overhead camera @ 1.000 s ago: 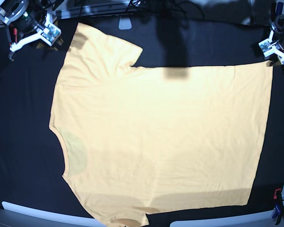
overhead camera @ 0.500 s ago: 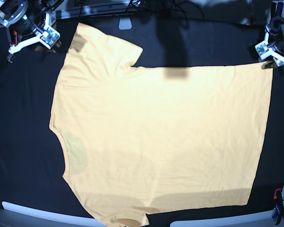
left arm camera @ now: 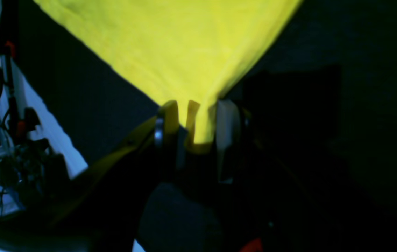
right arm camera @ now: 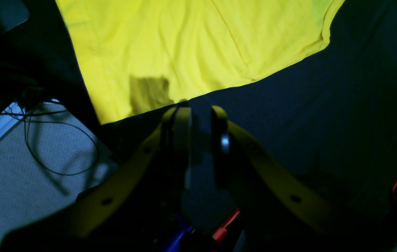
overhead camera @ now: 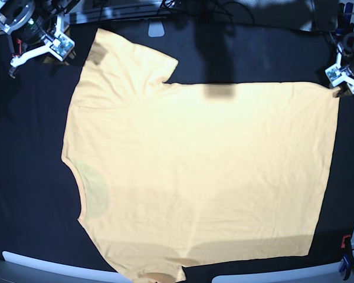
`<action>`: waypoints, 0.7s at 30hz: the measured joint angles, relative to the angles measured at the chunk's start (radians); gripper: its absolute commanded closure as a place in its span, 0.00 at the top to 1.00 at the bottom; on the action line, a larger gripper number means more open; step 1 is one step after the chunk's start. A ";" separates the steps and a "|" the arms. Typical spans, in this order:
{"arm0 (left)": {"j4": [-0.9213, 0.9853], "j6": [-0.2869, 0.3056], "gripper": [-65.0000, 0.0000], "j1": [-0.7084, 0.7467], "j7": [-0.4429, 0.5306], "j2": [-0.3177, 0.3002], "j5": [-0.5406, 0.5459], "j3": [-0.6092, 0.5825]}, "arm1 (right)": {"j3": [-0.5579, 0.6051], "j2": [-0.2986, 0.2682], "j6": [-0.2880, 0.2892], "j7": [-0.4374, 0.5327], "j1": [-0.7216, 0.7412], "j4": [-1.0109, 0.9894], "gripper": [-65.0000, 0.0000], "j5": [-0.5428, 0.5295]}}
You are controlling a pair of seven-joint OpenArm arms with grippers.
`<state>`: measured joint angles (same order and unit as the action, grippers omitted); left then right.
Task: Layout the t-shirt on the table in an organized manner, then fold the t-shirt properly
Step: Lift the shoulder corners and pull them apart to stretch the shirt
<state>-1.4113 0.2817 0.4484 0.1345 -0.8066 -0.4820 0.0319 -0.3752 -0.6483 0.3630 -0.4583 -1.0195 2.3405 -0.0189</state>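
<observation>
Lying spread nearly flat across the wide table covered in black, slightly creased cloth (overhead camera: 29,177), the large pale yellow-orange short-sleeved t-shirt (overhead camera: 200,177) has its round neckline toward the base view's left edge and its hem toward the right. One sleeve reaches up toward the far left corner; the other runs off the near edge of the picture.

The left gripper (left arm camera: 193,120) sits at the far hem corner, on the base view's right. Its jaws stand partly closed with a bunched fold of the shirt's corner loose between them, the cloth fanning out from the fingers.

The right gripper (right arm camera: 200,122) is just beside the upper sleeve's edge, over black cloth. Its jaws stand narrowly apart with nothing between them; they are well above the table, not touching it.

A small red clamp (overhead camera: 345,240) sits at the table's near right edge.
</observation>
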 measured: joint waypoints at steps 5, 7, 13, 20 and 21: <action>0.021 0.002 0.26 0.000 0.052 0.003 0.003 0.001 | 0.000 0.000 0.000 0.000 0.000 0.000 0.15 0.000; 0.021 0.010 0.25 0.000 0.074 0.012 0.003 0.002 | 0.000 0.000 0.000 0.000 0.000 0.000 0.15 0.000; 0.021 0.045 0.00 0.000 0.094 0.016 -0.003 0.002 | 0.000 0.000 0.000 0.000 0.000 0.000 0.23 0.024; 0.021 0.045 0.00 0.000 0.094 0.016 -0.004 0.002 | 0.000 0.000 0.011 0.051 0.000 0.000 0.44 0.167; 0.021 0.045 0.00 0.000 0.094 0.016 -0.004 0.002 | 0.000 0.000 0.025 0.066 0.000 0.000 0.44 0.193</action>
<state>-1.3899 0.3267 0.4484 0.2283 -0.7902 -0.4858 0.0334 -0.3752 -0.6487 0.3878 -0.3927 -1.0191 2.3405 0.1741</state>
